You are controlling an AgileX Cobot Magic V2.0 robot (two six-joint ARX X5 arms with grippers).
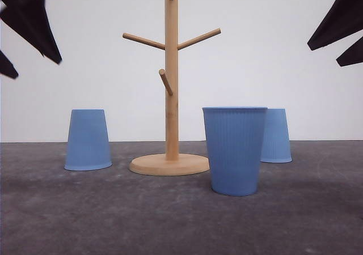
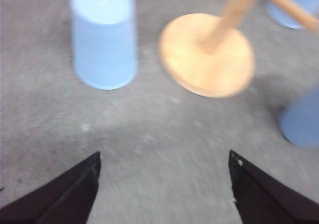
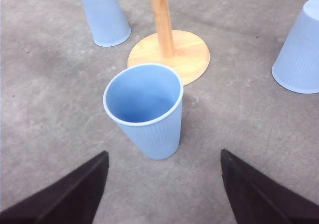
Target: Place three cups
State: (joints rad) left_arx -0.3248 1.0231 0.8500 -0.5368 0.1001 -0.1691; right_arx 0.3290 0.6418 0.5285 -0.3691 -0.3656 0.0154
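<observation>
Both arms' jaws apart, empty, above one upright cup, two upturned cups, wooden rack.

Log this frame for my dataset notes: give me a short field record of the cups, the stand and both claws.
upright cup: stands mouth up, nearest the camera, just right of the stand's base
left inverted cup: mouth down, left of the stand
right inverted cup: mouth down, behind the upright cup and partly hidden by it
wooden mug tree: centre of the grey table, pegs bare
cups on pegs: none
left claw: open, holds nothing
right claw: open, holds nothing, facing the upright cup
</observation>
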